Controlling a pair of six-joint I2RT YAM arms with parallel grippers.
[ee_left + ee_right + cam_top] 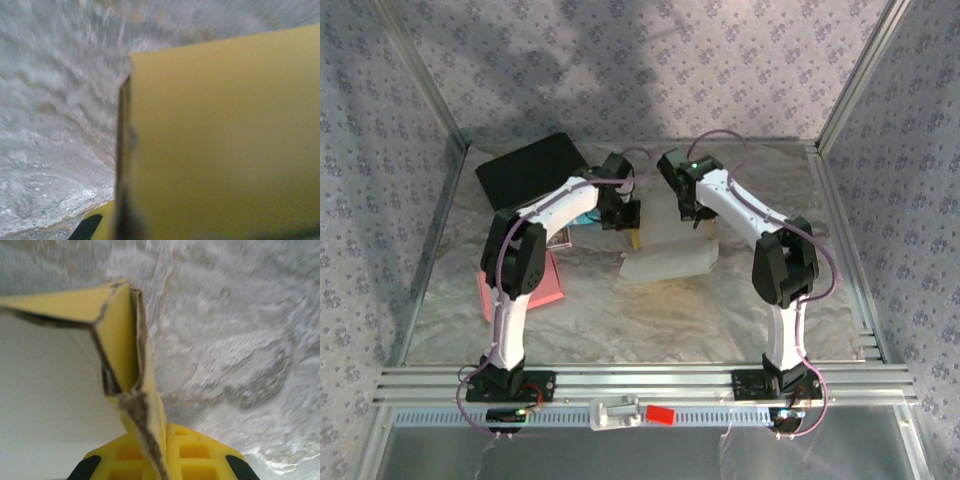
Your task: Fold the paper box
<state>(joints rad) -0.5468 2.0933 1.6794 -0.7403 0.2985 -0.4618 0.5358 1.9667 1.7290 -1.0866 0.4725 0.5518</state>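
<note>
A crinkled, silvery tabletop (620, 310) lay inside an enclosure of pale patterned walls (670, 60). Nearest the camera, metal rails (650, 380) ran across the front edge, with a small red tag (661, 414) on the slotted strip in front of them. The two arm bases sat on these rails. The left arm (515, 260) and right arm (782, 265) both rose from there and bent inward toward the middle of the tabletop.

A flat pink sheet (552, 280) rested on the tabletop, partly under the left arm's elbow. Farther in, the paper box (670, 255) sat near the centre between the two wrists. It was yellow outside and white inside, still partly unfolded, and one white panel lay flat toward the front.

The left fingers (92, 226) were closed at the box's left side. In the left wrist view, a broad yellow panel stood right against them, and its raw edge ran down beside the visible finger. The right fingers (192, 452) were also closed. They pinched a yellow flap by its torn-looking cardboard edge, with the white panel just to the flap's left.

Beyond the left wrist, a black rectangular slab (530, 170) lay near the far left corner. It sat well apart from the box, just before the back wall.
</note>
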